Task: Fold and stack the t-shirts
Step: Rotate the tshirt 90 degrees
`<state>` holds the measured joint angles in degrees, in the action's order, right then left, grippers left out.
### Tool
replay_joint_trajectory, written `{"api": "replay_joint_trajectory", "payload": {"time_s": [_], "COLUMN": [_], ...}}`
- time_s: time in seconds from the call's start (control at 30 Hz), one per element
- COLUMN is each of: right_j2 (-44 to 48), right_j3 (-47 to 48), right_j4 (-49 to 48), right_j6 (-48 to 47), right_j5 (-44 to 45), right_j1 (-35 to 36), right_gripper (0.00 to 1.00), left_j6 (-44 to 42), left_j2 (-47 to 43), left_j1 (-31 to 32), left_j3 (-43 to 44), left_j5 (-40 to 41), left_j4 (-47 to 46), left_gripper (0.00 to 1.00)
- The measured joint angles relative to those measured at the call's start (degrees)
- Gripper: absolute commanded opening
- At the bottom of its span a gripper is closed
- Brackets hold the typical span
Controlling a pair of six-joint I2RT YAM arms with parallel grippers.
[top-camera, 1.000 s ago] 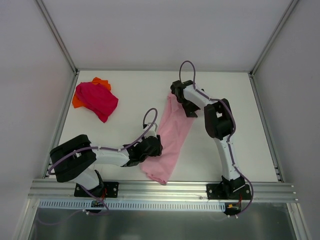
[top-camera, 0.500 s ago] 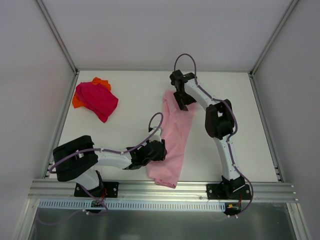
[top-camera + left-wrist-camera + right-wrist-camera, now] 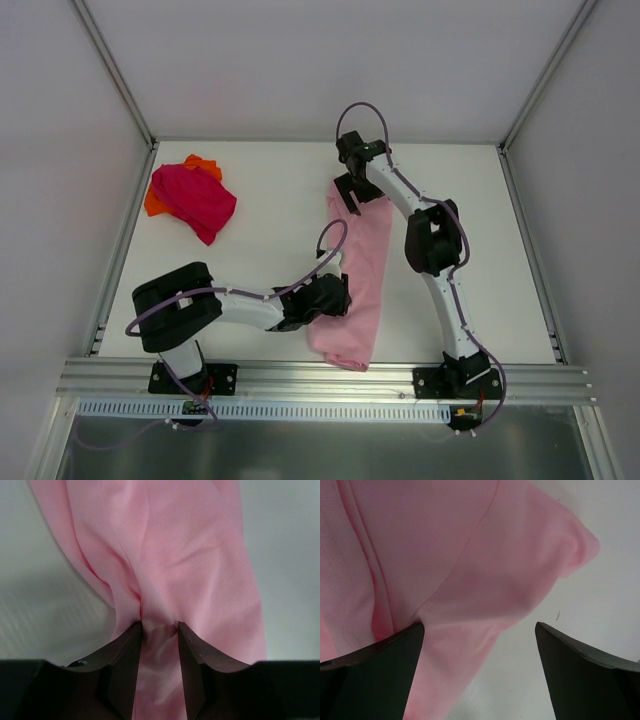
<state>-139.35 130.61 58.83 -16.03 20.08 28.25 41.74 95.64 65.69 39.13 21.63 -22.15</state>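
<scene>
Left wrist view, your left gripper (image 3: 159, 626) clamped on a bunched fold of the light pink t-shirt (image 3: 190, 555); right wrist view, your right gripper (image 3: 479, 625) spread wide over its far end.

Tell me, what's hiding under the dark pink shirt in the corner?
An orange t-shirt lies under the magenta t-shirt. Only its edges peek out at the far and left sides. The rest is covered, so its shape cannot be seen.

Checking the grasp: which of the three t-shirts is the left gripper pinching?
The light pink cloth t-shirt, stretched out mid-table; the magenta t-shirt and orange t-shirt lie bunched far left, untouched.
</scene>
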Motion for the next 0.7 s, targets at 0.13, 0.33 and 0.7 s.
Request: {"api": "replay_joint_trajectory", "payload": {"time_s": [0.13, 0.33, 0.7], "right_j2": [-1.9, -3.4, -3.4], "right_j3": [0.0, 0.7, 0.9], "right_j4": [-0.9, -1.9, -3.9], "right_j6": [-1.1, -2.6, -5.7], "right_j5": [-2.1, -6.4, -14.9], "right_j1": [0.0, -0.3, 0.4], "right_gripper": [1.0, 1.0, 1.0], "left_j6": [-0.5, -0.9, -0.9], "left_j2": [2.5, 2.8, 2.8], "left_j1": [0.0, 0.0, 0.0], "left_j3": [2.6, 3.0, 3.3], "left_j5": [-0.5, -0.6, -0.6], "left_j4": [-0.6, -0.6, 0.1], "left_gripper": [0.36, 0.36, 0.39]}}
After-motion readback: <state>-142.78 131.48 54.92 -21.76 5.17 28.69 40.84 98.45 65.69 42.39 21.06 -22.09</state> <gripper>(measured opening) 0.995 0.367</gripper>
